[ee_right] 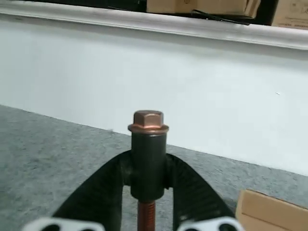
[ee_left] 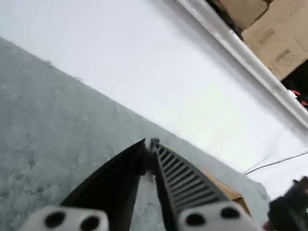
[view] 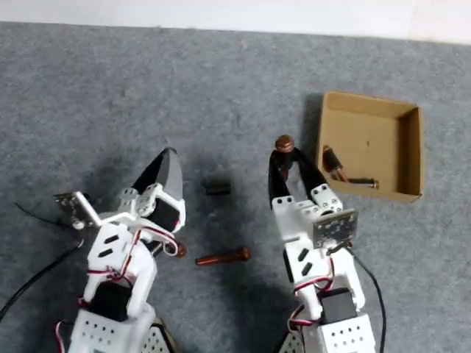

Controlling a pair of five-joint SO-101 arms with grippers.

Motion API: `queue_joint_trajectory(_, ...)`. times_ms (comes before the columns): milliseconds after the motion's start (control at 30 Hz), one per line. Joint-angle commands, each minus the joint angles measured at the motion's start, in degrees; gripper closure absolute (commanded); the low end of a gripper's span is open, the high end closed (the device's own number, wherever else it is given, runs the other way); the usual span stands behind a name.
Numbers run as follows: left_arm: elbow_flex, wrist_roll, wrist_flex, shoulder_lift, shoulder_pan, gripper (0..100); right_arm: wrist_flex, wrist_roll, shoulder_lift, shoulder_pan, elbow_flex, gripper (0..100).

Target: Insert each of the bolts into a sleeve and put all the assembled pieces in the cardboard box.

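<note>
My right gripper (view: 285, 156) (ee_right: 148, 175) is shut on an assembled piece, a copper bolt (ee_right: 148, 122) standing upright through a black sleeve (ee_right: 148, 163), held just left of the cardboard box (view: 409, 151). The bolt's head (view: 284, 143) points up. Inside the box lie two other assembled pieces (view: 337, 168). My left gripper (view: 169, 156) (ee_left: 148, 144) is shut with nothing in it, raised above the carpet. A loose black sleeve (view: 217, 189) lies between the two arms. A loose copper bolt (view: 223, 257) lies on the carpet nearer the arm bases.
Grey carpet covers the table. A white wall (ee_right: 192, 86) runs along the far edge. Cables (view: 29, 283) trail at the left by the left arm's base.
</note>
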Motion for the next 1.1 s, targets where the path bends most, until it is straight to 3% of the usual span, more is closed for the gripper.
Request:
queue_joint_trajectory(0,1.2,-0.9,-1.6,-0.7,-0.8,99,-2.1,-0.2,-0.7,1.1,5.5,99.2)
queue_joint_trajectory(433,1.2,-0.9,0.4,-0.7,-0.7,99,-4.0,-0.5,2.9,7.4,2.4,99.2)
queue_joint_trajectory(533,1.2,-0.9,0.4,-0.7,-0.7,99,-4.1,-0.7,11.8,9.6,-2.4,99.2)
queue_joint_trajectory(633,1.2,-0.9,0.4,-0.7,-0.5,99,-5.8,-5.5,23.7,12.5,-8.3,99.2)
queue_joint_trajectory(900,1.2,-0.9,0.4,-0.6,-0.4,99,-28.4,-13.5,58.5,20.8,-17.5,99.2)
queue_joint_trajectory(1067,1.2,-0.9,0.4,-0.6,-0.4,99,-32.8,-15.6,76.0,24.0,-26.3,99.2)
